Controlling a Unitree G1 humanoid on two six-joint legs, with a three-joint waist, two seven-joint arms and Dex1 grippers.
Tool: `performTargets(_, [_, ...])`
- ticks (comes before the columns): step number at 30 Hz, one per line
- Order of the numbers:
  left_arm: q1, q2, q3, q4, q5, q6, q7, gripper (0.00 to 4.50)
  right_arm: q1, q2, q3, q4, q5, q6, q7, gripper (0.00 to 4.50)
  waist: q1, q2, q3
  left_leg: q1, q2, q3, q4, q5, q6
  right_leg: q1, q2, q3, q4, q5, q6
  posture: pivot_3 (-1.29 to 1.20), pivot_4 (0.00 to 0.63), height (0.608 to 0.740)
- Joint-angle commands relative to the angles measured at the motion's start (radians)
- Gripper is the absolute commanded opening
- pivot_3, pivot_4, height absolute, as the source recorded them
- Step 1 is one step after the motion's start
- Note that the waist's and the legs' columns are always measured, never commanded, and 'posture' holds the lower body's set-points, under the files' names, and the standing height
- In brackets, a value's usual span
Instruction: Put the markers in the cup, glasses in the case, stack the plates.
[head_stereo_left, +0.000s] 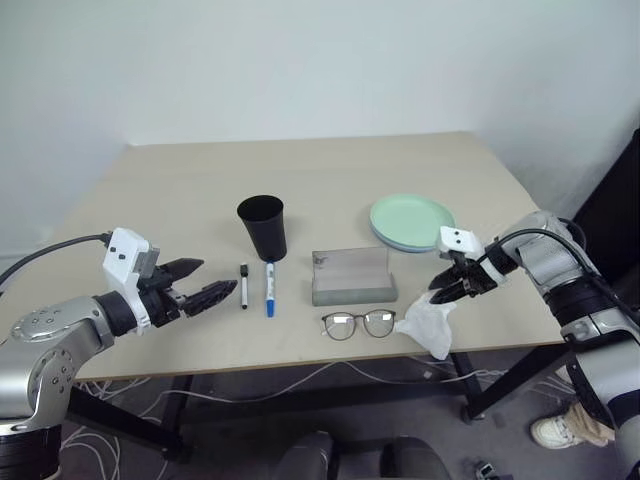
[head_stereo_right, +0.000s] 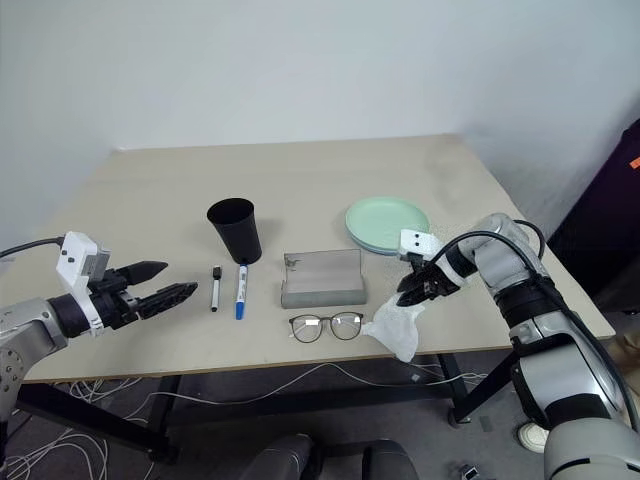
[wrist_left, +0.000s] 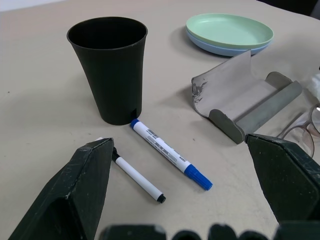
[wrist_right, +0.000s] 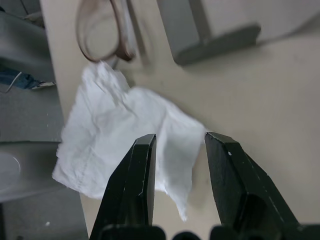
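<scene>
The black cup (head_stereo_left: 263, 228) stands upright mid-table. Just in front of it lie the two markers side by side, the black-capped one (head_stereo_left: 243, 285) and the blue-capped one (head_stereo_left: 269, 288). My left gripper (head_stereo_left: 215, 278) hovers open to the left of them, pointing at them, with nothing between its fingers. The grey case (head_stereo_left: 352, 277) lies open, and the glasses (head_stereo_left: 359, 323) rest folded in front of it. At the back right, the mint green plate (head_stereo_left: 412, 218) sits on the light blue one. My right gripper (head_stereo_left: 445, 290) points down over a crumpled white tissue (wrist_right: 125, 130), fingers apart.
The tissue (head_stereo_left: 428, 325) lies at the table's front edge (head_stereo_left: 300, 365), right of the glasses, and hangs partly over it. Cables run across the floor under the table. Bare tabletop lies to the left and behind the cup.
</scene>
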Motion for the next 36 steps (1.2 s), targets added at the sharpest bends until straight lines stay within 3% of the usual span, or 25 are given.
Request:
performTargets(1, [-0.006,0.014,0.029,-0.036,-0.02,-0.003,-0.004,4.5,-0.027,-0.009,-0.006,0.032,-0.018,-0.005,-0.025,1.66,0.0,0.0,0.0,0.0,0.0,0.0,0.0,0.0,0.0,0.0,0.0,0.0,0.0,0.0,0.0,0.0,0.0,0.74])
performTargets(12, [-0.007,0.015,0.029,-0.035,-0.017,-0.002,-0.003,4.5,-0.015,-0.001,-0.001,0.035,-0.015,0.03,0.003,1.66,0.0,0.0,0.0,0.0,0.0,0.0,0.0,0.0,0.0,0.0,0.0,0.0,0.0,0.0,0.0,0.0,0.0,0.74])
performTargets(15, [-0.008,0.015,0.028,-0.035,-0.016,-0.002,-0.002,4.5,-0.013,0.002,-0.005,0.024,-0.009,0.042,0.011,1.07,0.0,0.0,0.0,0.0,0.0,0.0,0.0,0.0,0.0,0.0,0.0,0.0,0.0,0.0,0.0,0.0,0.0,0.74])
performTargets(18, [-0.01,0.014,0.027,-0.034,-0.016,-0.003,-0.002,4.5,-0.008,0.0,-0.003,0.013,-0.005,0.038,0.024,0.12,0.0,0.0,0.0,0.0,0.0,0.0,0.0,0.0,0.0,0.0,0.0,0.0,0.0,0.0,0.0,0.0,0.0,0.74])
performTargets(26, [-0.011,0.014,0.026,-0.034,-0.016,-0.002,0.0,4.5,-0.012,0.001,-0.019,-0.009,0.013,-0.022,0.038,0.05,0.0,0.0,0.0,0.0,0.0,0.0,0.0,0.0,0.0,0.0,0.0,0.0,0.0,0.0,0.0,0.0,0.0,0.74])
performTargets(32, [-0.012,0.014,0.026,-0.032,-0.016,0.0,0.0,4.5,-0.193,0.072,-0.102,0.182,0.026,-0.093,-0.115,0.05,-0.01,0.0,0.0,0.0,0.0,0.0,0.0,0.0,0.0,0.0,0.0,0.0,0.0,0.001,0.0,0.0,0.0,0.74])
performTargets(36, [-0.015,0.013,0.022,-0.03,-0.014,-0.001,-0.001,4.5,-0.332,0.137,-0.158,0.364,0.02,-0.121,-0.298,0.05,-0.014,0.0,0.0,0.0,0.0,0.0,-0.001,0.0,0.0,-0.001,0.0,-0.001,0.0,0.001,0.0,0.0,0.0,0.74])
